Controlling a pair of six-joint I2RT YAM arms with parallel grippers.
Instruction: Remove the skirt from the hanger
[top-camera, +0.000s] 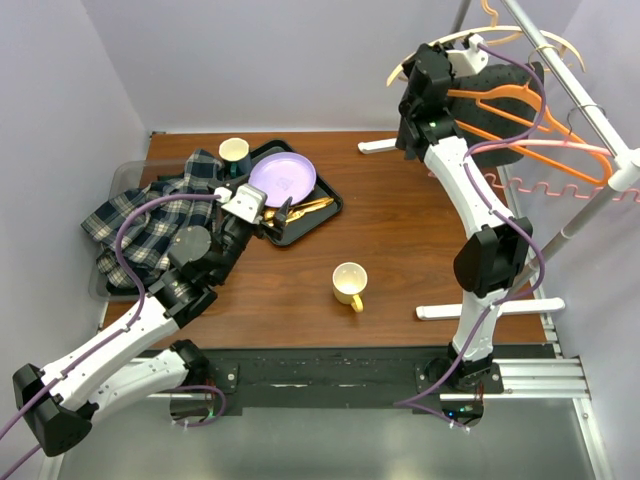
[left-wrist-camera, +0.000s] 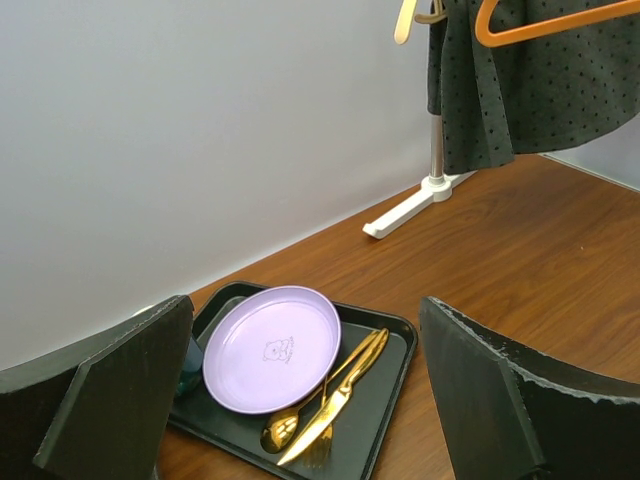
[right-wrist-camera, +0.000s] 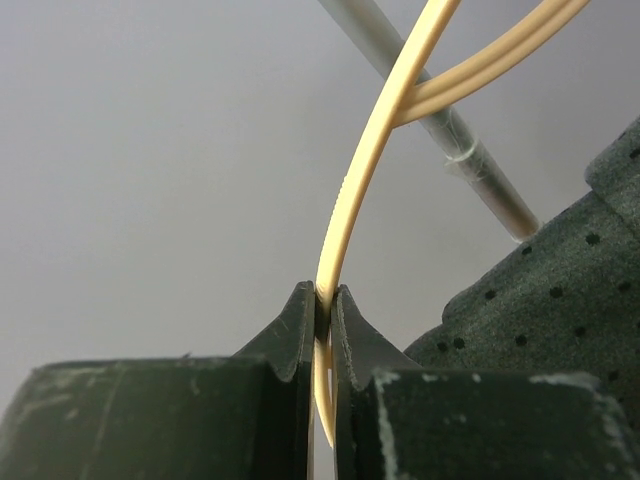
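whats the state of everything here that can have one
skirt: hanging, not taken off
cream hanger: pinched by the right gripper
right gripper: shut on cream hanger
left gripper: open, holding nothing
yellow mug: upright
plaid shirt: crumpled

top view above table (top-camera: 420, 240); left wrist low toward its tray (left-wrist-camera: 390, 365); right wrist close, seemingly upward.

Dark grey skirt (left-wrist-camera: 520, 90) with small black dots, hanging limp at a rail (right-wrist-camera: 440, 112) above the far right corner of the counter (top-camera: 400, 230), hem free of the wood, cream hanger (right-wrist-camera: 370, 160) with thin curved arms at its top edge, one arm pinched in the right tool (right-wrist-camera: 322, 305)
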